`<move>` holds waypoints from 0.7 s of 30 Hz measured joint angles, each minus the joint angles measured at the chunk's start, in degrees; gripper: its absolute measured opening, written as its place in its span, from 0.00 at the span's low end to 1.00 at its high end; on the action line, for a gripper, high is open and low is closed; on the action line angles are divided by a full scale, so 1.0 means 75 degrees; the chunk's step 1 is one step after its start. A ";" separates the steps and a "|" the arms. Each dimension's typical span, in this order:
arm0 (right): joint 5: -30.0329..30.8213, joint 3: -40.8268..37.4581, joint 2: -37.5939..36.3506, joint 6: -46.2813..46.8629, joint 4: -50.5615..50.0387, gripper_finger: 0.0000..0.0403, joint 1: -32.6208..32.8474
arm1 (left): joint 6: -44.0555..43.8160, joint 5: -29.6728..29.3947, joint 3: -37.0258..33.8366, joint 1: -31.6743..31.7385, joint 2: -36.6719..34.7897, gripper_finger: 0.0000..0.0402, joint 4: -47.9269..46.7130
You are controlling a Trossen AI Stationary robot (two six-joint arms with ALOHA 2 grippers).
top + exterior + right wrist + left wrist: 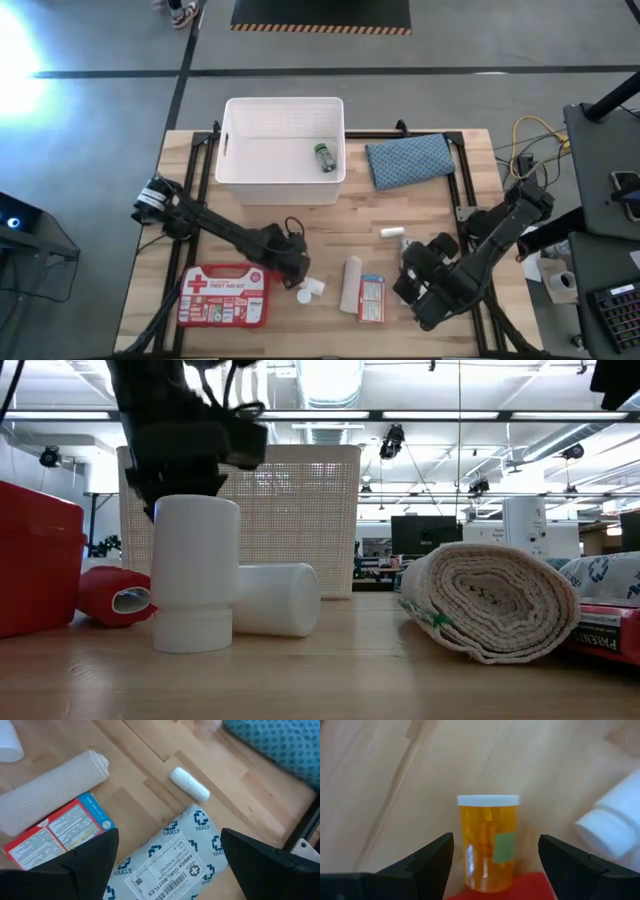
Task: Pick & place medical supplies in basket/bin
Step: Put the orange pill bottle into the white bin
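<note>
A wooden tabletop (330, 225) carries scattered medical supplies, with a white plastic bin (232, 150) at its far edge and a blue-grey cloth pouch (410, 160) lying just beside the bin. One small green-labelled bottle (323, 157) already lies inside the bin. The left arm reaches across the near part of the tabletop, and its tool (293, 262) hangs beside a red first-aid case (224, 296) with a red cross on a white label. Seen from that wrist, the tool's two dark fingers (427, 860) are spread wide on either side of a lying amber pill bottle (487, 842) with a white cap, touching nothing. Two white bottles (311, 289) sit close by, one upright and one on its side. Further right lie a rolled white bandage (352, 284) and a small red-white box (371, 298), touching each other. The right arm waits over the near right part of the tabletop, its tool (420, 270) also spread open and empty above a grey printed pack (167, 862), with a small white vial (392, 232) near it. The step in hand looks like picking up the amber bottle. The next move would call for closing evenly on its round sides, then lifting clear and carrying it over the bin's tall wall.
</note>
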 joint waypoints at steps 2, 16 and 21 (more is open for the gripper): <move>0.0000 -0.0048 0.0000 0.0046 0.0024 0.85 -0.0003 | 0.0063 0.0033 -0.0087 0.0049 0.0063 0.67 0.0003; 0.0338 -0.0063 0.0003 0.0392 0.0143 0.85 -0.0009 | 0.0226 0.0457 -0.0733 0.0305 0.0211 0.60 0.0835; 0.0453 -0.0063 0.0003 0.0560 0.0146 0.85 -0.0009 | 0.0668 0.0460 -0.0455 0.0305 0.0124 0.40 0.0852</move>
